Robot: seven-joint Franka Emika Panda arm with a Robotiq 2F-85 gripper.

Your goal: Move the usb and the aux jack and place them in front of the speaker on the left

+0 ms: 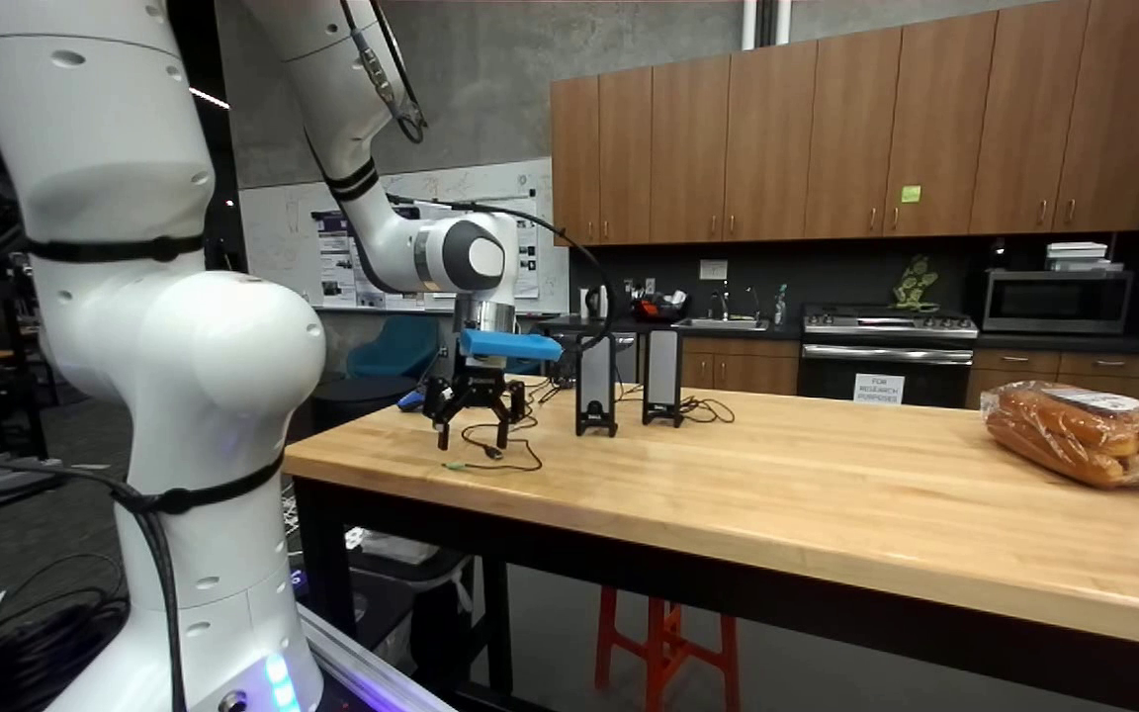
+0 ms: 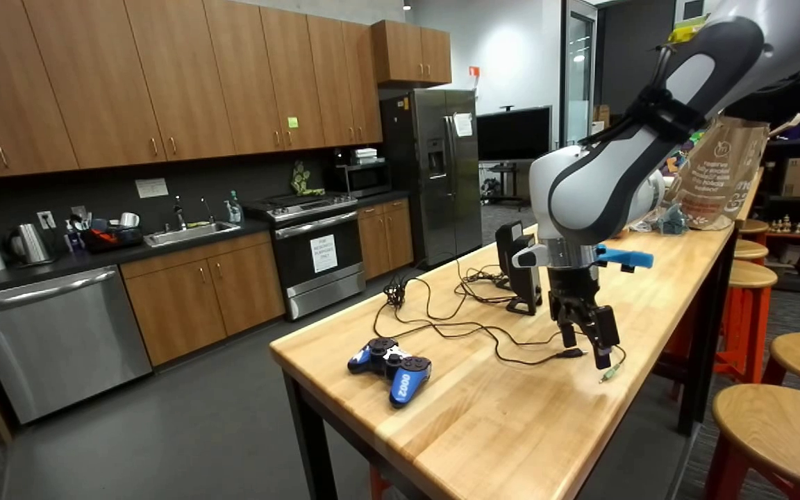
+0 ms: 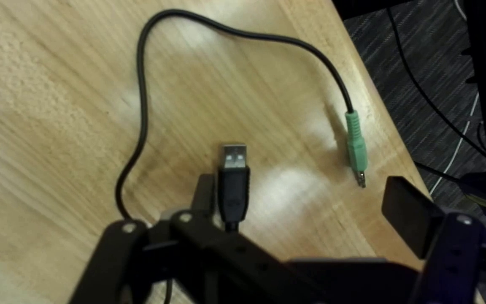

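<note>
My gripper (image 3: 306, 198) stands open above the table, its jaws spread wide. In the wrist view, the black usb (image 3: 233, 190) with its metal end lies just inside the left finger; whether they touch I cannot tell. The green aux jack (image 3: 356, 143) rests farther right, beyond the fingertips and close to the table's edge. Both plugs lie on the wood below my gripper (image 1: 473, 433) in an exterior view. Two tall black speakers stand upright there, the left speaker (image 1: 595, 386) beside the right speaker (image 1: 663, 376). Neither speaker shows in the wrist view.
Thin dark cords (image 2: 435, 321) run loosely across the table from the speakers. A blue and black game controller (image 2: 393, 364) sits near the table's end. Bagged bread (image 1: 1089, 430) lies at the far side, and a paper bag (image 2: 712, 177) stands farther along the tabletop.
</note>
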